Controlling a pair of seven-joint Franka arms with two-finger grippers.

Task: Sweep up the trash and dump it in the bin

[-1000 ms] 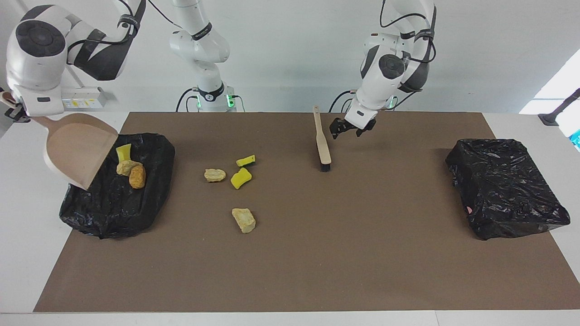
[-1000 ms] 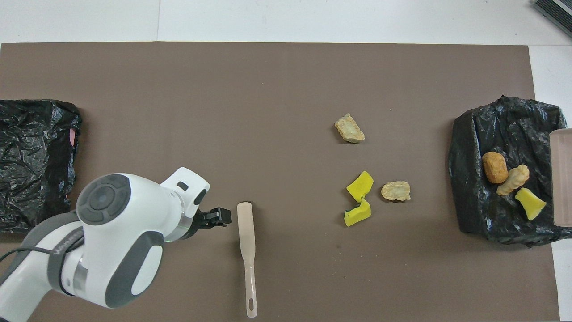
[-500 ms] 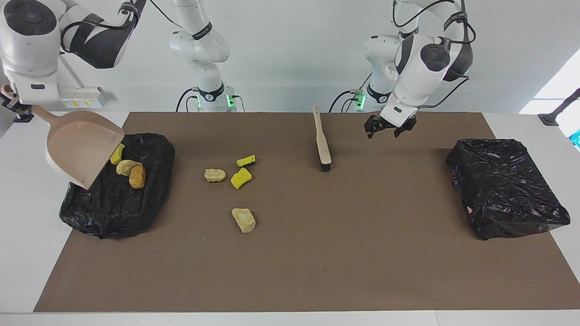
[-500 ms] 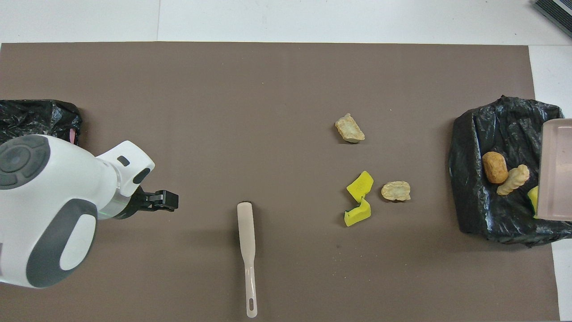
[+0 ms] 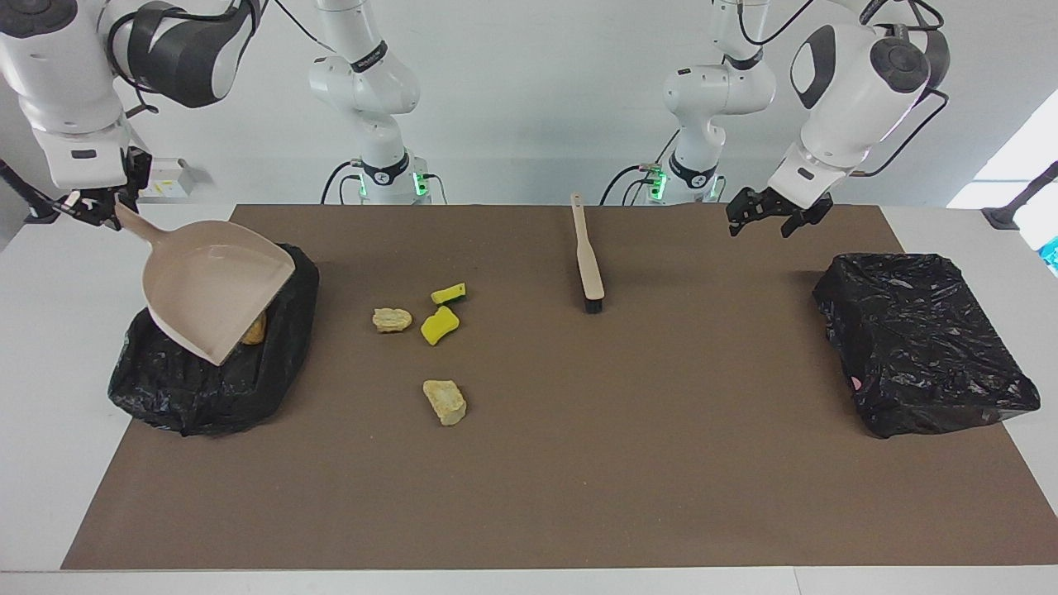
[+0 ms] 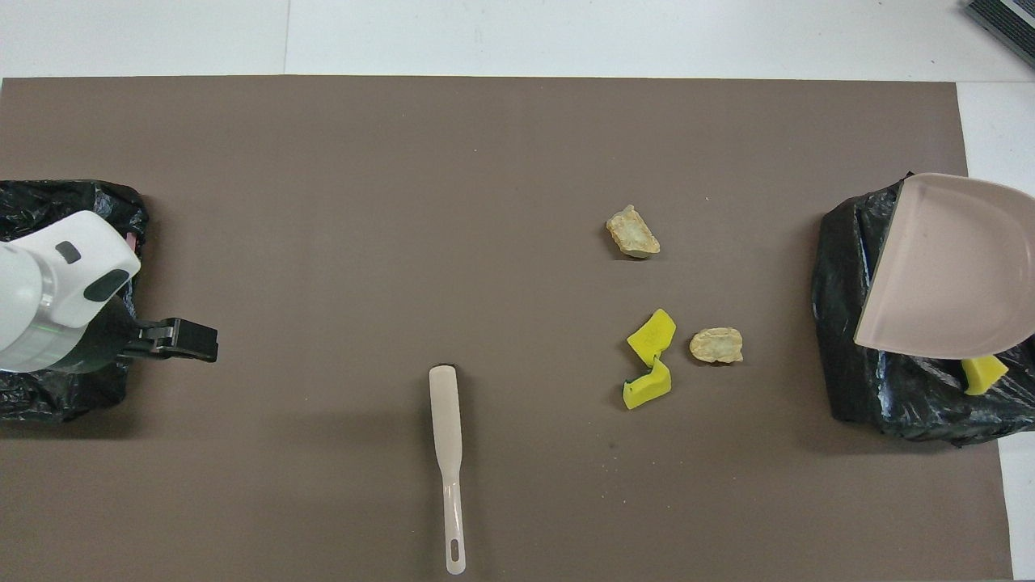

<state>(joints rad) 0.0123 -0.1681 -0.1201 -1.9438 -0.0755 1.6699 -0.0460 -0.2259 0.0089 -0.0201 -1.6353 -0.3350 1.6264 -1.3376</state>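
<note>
Several trash lumps lie on the brown mat: two beige chunks (image 5: 392, 319) (image 5: 445, 402) and two yellow wedges (image 5: 448, 292) (image 5: 440, 325); they also show in the overhead view (image 6: 716, 345) (image 6: 633, 233) (image 6: 647, 385) (image 6: 652, 335). My right gripper (image 5: 91, 207) is shut on the handle of the beige dustpan (image 5: 216, 297) (image 6: 946, 271), held over the black-lined bin (image 5: 207, 388) (image 6: 841, 323). The pan hides most trash in that bin; an orange chunk (image 5: 254, 329) and a yellow wedge (image 6: 983, 373) peek out. My left gripper (image 5: 764, 213) (image 6: 190, 339) is open and empty above the mat.
The beige brush (image 5: 588, 260) (image 6: 447, 453) lies on the mat, bristle end away from the robots, between the trash and my left gripper. A second black-lined bin (image 5: 922, 339) (image 6: 57, 210) stands at the left arm's end of the table.
My left gripper has moved away from the brush toward the bin at its end of the table. My right gripper has swung the dustpan round over the other bin, covering the dumped trash.
</note>
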